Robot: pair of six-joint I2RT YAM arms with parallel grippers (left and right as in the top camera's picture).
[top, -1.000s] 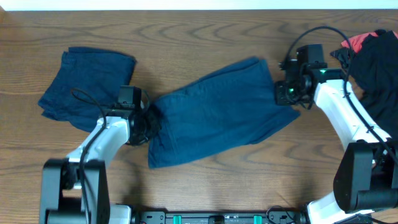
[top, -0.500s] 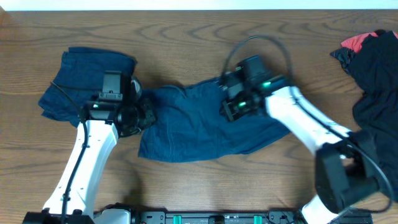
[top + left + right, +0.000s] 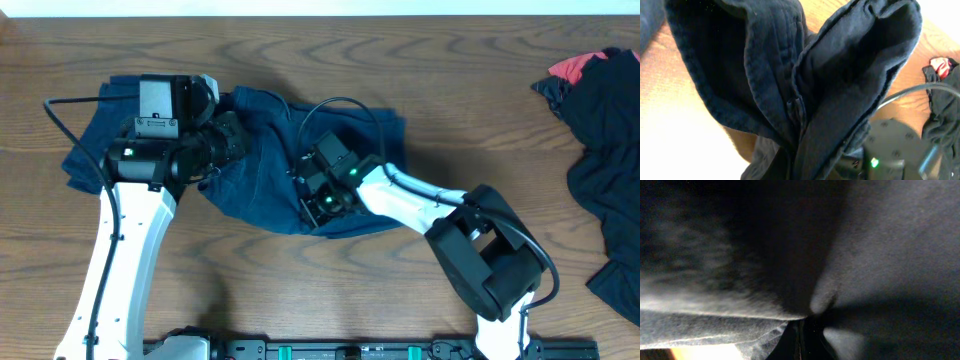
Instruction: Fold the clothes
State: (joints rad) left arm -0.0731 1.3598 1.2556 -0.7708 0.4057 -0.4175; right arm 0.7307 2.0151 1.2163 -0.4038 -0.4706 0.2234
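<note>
The dark navy-blue denim-like shorts [image 3: 262, 170] sit bunched mid-counter, just beside the thick folded navy bundle [image 3: 85, 160]. The left end effector [image 3: 228, 148] pinches one end and the right end effector [image 3: 318, 203] the other, both clamped tight on cloth. To fold well, I judge the two grips should travel together and keep the fabric taut, so the edges meet squarely. The overhead view gives the whole layout on the brown wooden counter [image 3: 420, 60]. Only the left wrist view shows the gathered seam and doubled layers. The right wrist view shows mostly dark cloth.

overhead: straight down on table [image 3: 400, 60] | both wrist views: pressed close against shorts [image 3: 265, 185] | shared: shorts fabric
</note>
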